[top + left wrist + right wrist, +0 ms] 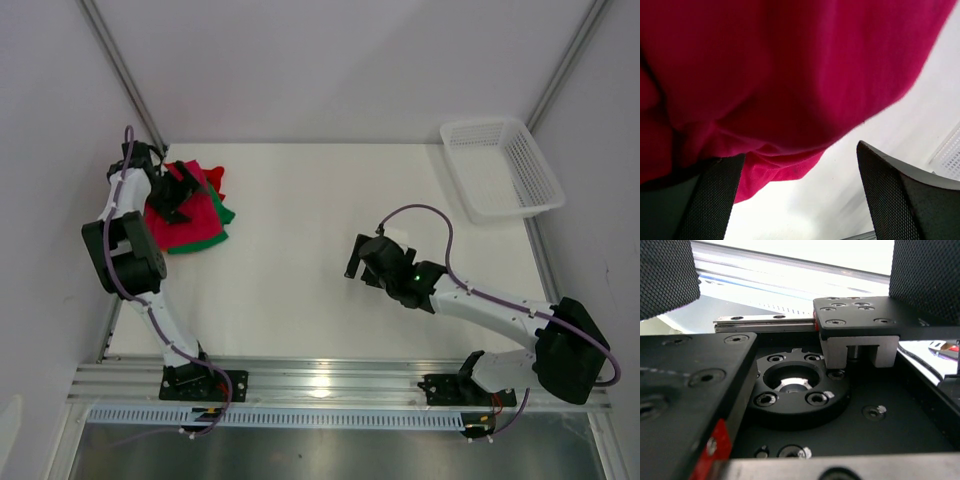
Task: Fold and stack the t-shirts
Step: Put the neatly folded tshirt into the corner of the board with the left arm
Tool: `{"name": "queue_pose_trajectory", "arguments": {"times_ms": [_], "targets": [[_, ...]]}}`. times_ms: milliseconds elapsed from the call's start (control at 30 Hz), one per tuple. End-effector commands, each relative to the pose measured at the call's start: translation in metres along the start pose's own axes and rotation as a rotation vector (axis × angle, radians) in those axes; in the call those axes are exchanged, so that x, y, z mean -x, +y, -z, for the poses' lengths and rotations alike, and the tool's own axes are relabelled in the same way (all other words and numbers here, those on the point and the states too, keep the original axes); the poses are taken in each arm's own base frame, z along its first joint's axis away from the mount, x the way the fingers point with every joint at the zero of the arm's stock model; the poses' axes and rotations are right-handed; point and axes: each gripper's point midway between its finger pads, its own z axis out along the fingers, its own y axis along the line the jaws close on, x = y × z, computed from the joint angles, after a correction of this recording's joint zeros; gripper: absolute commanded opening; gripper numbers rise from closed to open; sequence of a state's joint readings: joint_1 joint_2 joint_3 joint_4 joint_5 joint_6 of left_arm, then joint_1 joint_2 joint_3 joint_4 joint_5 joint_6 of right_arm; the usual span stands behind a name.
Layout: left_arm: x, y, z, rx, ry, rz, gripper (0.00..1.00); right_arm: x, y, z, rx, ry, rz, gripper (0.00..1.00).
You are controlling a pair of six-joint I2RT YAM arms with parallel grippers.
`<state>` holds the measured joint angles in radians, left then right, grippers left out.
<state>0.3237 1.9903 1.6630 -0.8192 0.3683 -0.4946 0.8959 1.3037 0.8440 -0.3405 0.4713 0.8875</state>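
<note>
A pile of t-shirts lies at the table's far left. A crimson-red t-shirt (185,225) is on top and a green t-shirt (224,213) shows under its right edge. My left gripper (177,195) hangs low over the pile. In the left wrist view the crimson cloth (790,75) fills the upper part. The left gripper (800,152) is open, with nothing between its jaws; the cloth's hem lies by the left finger (715,200). My right gripper (354,260) is open and empty over the middle of the table, and its pads (925,275) stand wide apart.
A white plastic mesh basket (500,170) stands at the far right corner; its corner shows in the left wrist view (950,155). The metal rail (320,380) runs along the near edge. The enclosure's walls stand close to the pile on the left.
</note>
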Motion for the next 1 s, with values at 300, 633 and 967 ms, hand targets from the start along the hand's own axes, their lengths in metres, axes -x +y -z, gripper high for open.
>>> {"name": "queue_pose_trajectory", "arguments": {"times_ms": [300,633,967], "targets": [[-0.012,0.007,-0.003,0.013,0.026,-0.028,0.95,0.01,0.0,0.007,0.017,-0.018,0.031,1.0],[0.032,-0.07,0.092,-0.161,-0.187,-0.111,0.96,0.006,-0.003,0.009,0.016,-0.009,0.018,0.99],[0.061,-0.078,0.032,-0.237,-0.13,-0.069,0.96,0.007,0.007,0.005,0.015,0.002,0.041,0.99]]}}
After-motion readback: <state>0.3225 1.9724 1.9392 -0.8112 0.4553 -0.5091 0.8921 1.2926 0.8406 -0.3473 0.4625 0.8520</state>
